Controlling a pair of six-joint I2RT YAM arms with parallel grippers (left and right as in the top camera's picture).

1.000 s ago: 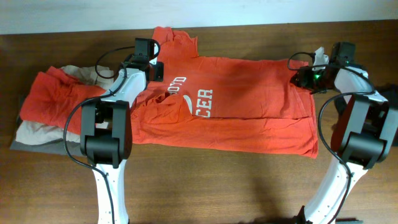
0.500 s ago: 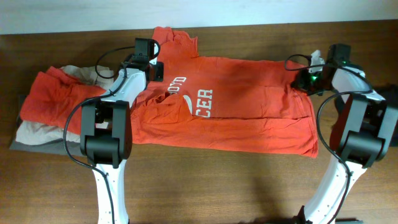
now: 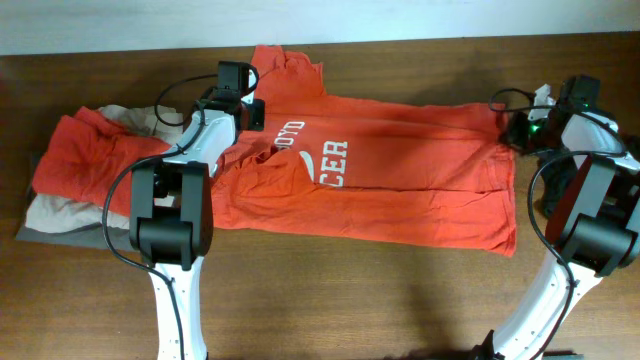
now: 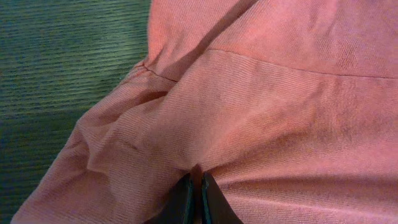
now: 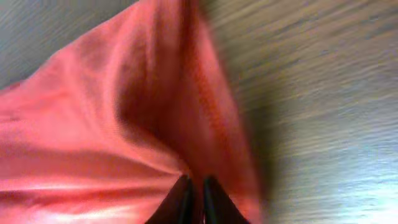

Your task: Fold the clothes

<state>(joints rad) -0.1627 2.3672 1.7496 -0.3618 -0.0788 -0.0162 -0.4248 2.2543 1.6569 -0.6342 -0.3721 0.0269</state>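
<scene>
Widely spread T-shirt (image 3: pixel 400 170), left gripper (image 4: pixel 196 179), right gripper (image 5: pixel 194 185) pinching opposite ends.

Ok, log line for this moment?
left pincer: shut on shirt | right pincer: shut on shirt | shirt: spread on table

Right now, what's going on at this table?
Both arms are working one orange-red T-shirt that lies spread sideways on the table, lettering up. The left gripper is pinched shut on fabric at the shoulder end, and the right gripper is pinched on the hem end at the far side. A pile of other clothes sits beside the left arm.
</scene>
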